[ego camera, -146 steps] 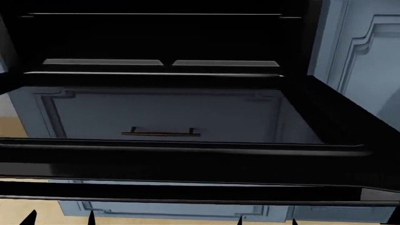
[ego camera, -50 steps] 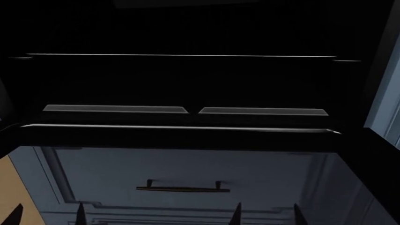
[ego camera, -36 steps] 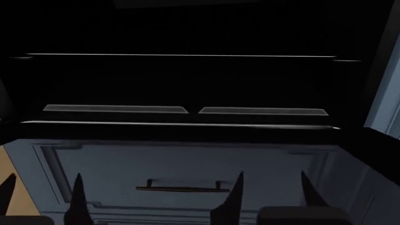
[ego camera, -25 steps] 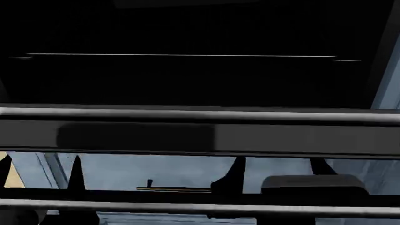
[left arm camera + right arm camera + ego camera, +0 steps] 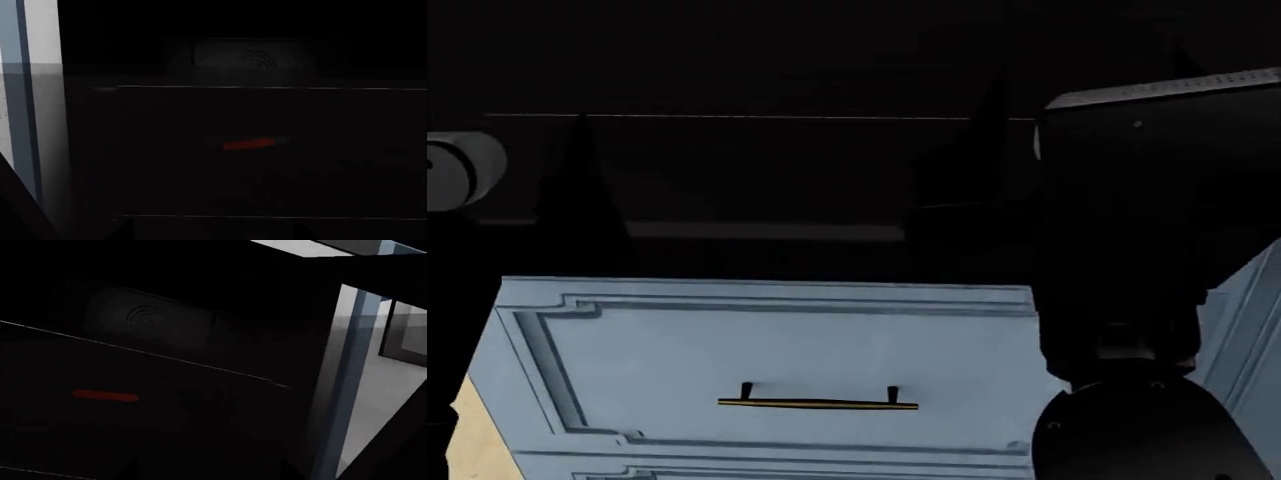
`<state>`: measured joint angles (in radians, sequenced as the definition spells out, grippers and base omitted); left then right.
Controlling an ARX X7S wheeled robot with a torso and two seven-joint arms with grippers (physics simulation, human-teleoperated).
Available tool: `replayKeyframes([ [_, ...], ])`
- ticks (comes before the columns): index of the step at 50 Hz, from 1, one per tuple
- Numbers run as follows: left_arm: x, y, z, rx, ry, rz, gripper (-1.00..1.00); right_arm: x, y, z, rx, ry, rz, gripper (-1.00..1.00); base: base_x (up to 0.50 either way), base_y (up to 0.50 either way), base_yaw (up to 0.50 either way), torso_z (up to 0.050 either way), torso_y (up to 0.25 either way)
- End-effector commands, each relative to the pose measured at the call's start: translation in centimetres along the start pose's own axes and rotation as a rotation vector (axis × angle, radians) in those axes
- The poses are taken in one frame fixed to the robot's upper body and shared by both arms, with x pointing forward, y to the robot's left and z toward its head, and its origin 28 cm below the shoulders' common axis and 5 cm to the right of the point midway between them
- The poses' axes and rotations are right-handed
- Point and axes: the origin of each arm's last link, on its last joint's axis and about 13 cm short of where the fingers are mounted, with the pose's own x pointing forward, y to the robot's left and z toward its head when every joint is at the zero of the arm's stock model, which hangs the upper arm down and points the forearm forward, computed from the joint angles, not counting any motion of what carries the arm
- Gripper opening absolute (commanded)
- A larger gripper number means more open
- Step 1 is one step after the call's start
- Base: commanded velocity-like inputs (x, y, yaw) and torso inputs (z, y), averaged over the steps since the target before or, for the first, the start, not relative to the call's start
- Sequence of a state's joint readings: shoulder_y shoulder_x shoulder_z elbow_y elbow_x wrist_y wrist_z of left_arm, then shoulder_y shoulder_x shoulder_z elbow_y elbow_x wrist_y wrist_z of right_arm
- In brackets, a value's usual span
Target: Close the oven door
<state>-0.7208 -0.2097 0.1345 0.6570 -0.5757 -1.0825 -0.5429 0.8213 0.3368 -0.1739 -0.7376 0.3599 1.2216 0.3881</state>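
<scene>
In the head view the oven door [image 5: 774,190] is a glossy black panel standing upright across the upper half. Its lower edge lies just above the pale blue drawer front. A dull grey strip [image 5: 761,231] crosses it; I cannot tell whether that is the bar handle. Both arms are raised in front of the door. A dark left finger [image 5: 581,200] and a right finger [image 5: 998,150] stand as silhouettes against it. My left gripper [image 5: 215,231] and right gripper [image 5: 210,471] are open, their tips wide apart with nothing between them. Whether they touch the door is too dark to tell.
Both wrist views face a black appliance front [image 5: 267,115] with thin silver lines, a faint symbol [image 5: 143,316] and a red mark [image 5: 247,144]. The blue drawer front [image 5: 774,340] with a brass handle [image 5: 818,403] lies below. My right arm [image 5: 1154,260] fills the right side; blue cabinetry [image 5: 353,370] flanks the oven.
The door has swung up from lying flat to upright. Both grippers rose with it. The drawer front now shows directly instead of through the glass.
</scene>
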Motion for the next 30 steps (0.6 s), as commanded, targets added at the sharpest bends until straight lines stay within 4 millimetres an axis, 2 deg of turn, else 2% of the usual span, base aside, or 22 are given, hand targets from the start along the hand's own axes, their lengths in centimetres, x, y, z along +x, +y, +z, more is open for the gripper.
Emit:
replayKeyframes([
  [1, 3.6, -0.5, 5.3, 0.006, -0.021, -0.054, 1.00, 2.7, -2.0, 3.8, -0.021, 0.004, -0.046, 1.00, 0.00, 0.00, 0.00, 0.000, 0.000],
  [5, 4.2, -0.7, 6.8, 0.015, -0.031, -0.058, 1.00, 4.2, -2.7, 5.6, -0.016, 0.010, -0.040, 1.00, 0.00, 0.00, 0.00, 0.000, 0.000],
  [8, 5.0, -1.0, 7.8, 0.012, -0.037, -0.060, 1.00, 5.4, -3.3, 5.8, -0.012, 0.021, -0.066, 1.00, 0.00, 0.00, 0.00, 0.000, 0.000],
  [12, 7.0, -1.4, 8.4, 0.020, -0.026, -0.065, 1.00, 6.7, -3.3, 5.6, 0.014, 0.040, -0.053, 1.00, 0.00, 0.00, 0.00, 0.000, 0.000],
  [18, 10.9, -2.2, 10.1, -0.004, 0.017, -0.085, 1.00, 11.1, -3.2, 5.4, 0.007, 0.074, 0.011, 1.00, 0.00, 0.00, 0.00, 0.000, 0.000],
  [23, 13.6, -2.5, 12.0, -0.038, 0.012, -0.078, 1.00, 14.6, -3.2, 6.4, -0.030, 0.087, 0.015, 1.00, 0.00, 0.00, 0.00, 0.000, 0.000],
  [24, 13.7, -2.5, 12.0, -0.038, 0.012, -0.078, 1.00, 14.6, -3.2, 6.5, -0.030, 0.087, 0.015, 1.00, 0.00, 0.00, 0.00, 0.000, 0.000],
  [28, 16.0, -2.7, 12.6, -0.035, 0.009, -0.059, 1.00, 16.3, -3.1, 6.5, -0.018, 0.096, 0.013, 1.00, 0.00, 0.00, 0.00, 0.000, 0.000],
  [30, 17.3, -2.9, 13.1, -0.056, 0.044, -0.043, 1.00, 17.8, -3.2, 6.8, 0.030, 0.126, -0.032, 1.00, 0.00, 0.00, 0.00, 0.000, 0.000],
])
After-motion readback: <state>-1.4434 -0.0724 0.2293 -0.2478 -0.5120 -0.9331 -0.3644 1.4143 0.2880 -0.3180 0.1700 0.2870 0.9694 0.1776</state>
